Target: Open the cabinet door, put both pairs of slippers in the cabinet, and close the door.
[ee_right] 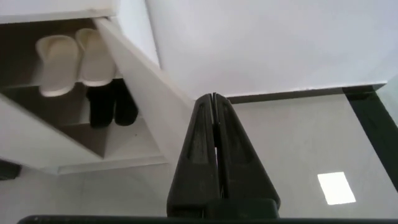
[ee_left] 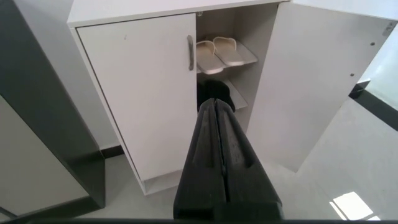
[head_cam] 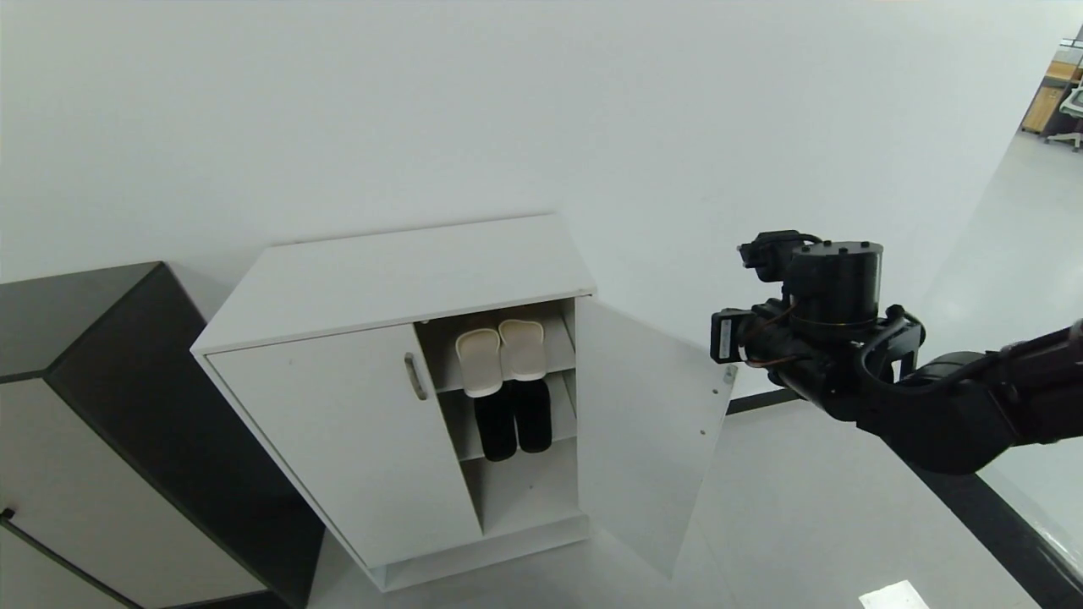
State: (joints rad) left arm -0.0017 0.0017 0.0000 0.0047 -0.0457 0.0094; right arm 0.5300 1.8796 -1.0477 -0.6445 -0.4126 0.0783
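Closest to the head camera, the right arm (head_cam: 846,355) is held near the upper free corner of the open door (head_cam: 651,423); whether contact is made cannot be told. The right gripper (ee_right: 214,96) is seen with its fingers pressed together and nothing between them. The left gripper (ee_left: 216,101) is likewise closed and empty, and is held in front of the cabinet (head_cam: 398,271).

The white slippers (head_cam: 501,355) are lying on the upper shelf, and the black slippers (head_cam: 514,423) on the shelf directly beneath, so only the closing is judged to be left.

For that, the closed fingers can be used as a blunt pusher. They should be placed on the door's outer face (the side turned away from the head camera), near the free edge and well away from the hinges, where least force is needed. The push should be carried round in an arc that follows the swing, not driven straight. The left gripper should be kept out of the door's path, and the slipper heels should be checked for overhang beforehand.
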